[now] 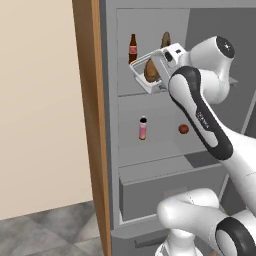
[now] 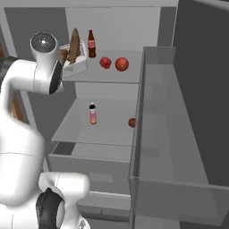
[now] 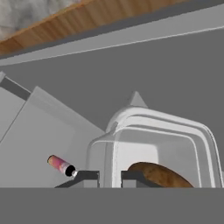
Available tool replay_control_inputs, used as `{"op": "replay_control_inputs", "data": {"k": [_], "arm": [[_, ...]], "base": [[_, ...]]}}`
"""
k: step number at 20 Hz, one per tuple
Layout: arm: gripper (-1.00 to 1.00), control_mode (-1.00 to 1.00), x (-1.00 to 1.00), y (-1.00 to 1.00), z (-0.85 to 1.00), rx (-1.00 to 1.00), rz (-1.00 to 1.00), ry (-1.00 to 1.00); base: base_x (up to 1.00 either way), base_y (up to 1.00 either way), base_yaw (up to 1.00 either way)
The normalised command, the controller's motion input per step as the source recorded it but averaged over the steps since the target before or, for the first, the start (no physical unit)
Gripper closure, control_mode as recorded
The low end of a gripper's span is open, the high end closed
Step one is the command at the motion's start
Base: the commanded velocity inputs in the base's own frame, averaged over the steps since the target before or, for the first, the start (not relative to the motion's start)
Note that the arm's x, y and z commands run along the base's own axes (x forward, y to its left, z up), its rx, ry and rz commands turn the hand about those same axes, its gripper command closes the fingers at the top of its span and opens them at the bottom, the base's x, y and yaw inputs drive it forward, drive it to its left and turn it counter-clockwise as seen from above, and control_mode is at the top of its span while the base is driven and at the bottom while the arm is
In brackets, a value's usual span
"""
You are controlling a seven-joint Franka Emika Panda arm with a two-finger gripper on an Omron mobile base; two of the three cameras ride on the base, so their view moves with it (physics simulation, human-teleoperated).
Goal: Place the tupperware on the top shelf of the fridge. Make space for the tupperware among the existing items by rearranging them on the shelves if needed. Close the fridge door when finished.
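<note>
You can read no text anywhere. The dark brown bottle (image 1: 133, 48) on the top shelf (image 2: 117, 76) carries a red label, but its lettering is too small and blurred to make out.

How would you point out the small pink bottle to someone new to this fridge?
Start at the open fridge and drop to the lower shelf, below the board carrying the dark brown bottle. The pink bottle stands upright, left of a lone red fruit. It is much shorter than the brown bottle, with a black cap.
</note>
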Motion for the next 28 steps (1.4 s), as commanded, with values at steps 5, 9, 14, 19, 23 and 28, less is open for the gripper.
{"op": "replay_control_inputs", "data": {"k": [5,9,14,19,23,28], "arm": [[1.00,-1.00,0.61,0.01,0.00,0.00,0.00,0.00],[1.00,-1.00,0.57,0.09,-0.04,0.00,0.00,0.00],[1.00,-1.00,0.36,0.23,-0.12,0.00,0.00,0.00],[-1.00,-1.00,0.35,0.17,-0.08,0.00,0.00,0.00],[-1.00,-1.00,0.24,0.09,-0.09,0.00,0.00,0.00],[-1.00,-1.00,0.12,0.09,-0.08,0.00,0.00,-0.10]], "base": [[0.00,0.00,0.00],[0.00,0.00,0.00],[0.00,0.00,0.00],[0.00,0.00,0.00],[0.00,0.00,0.00],[0.00,0.00,0.00]]}}
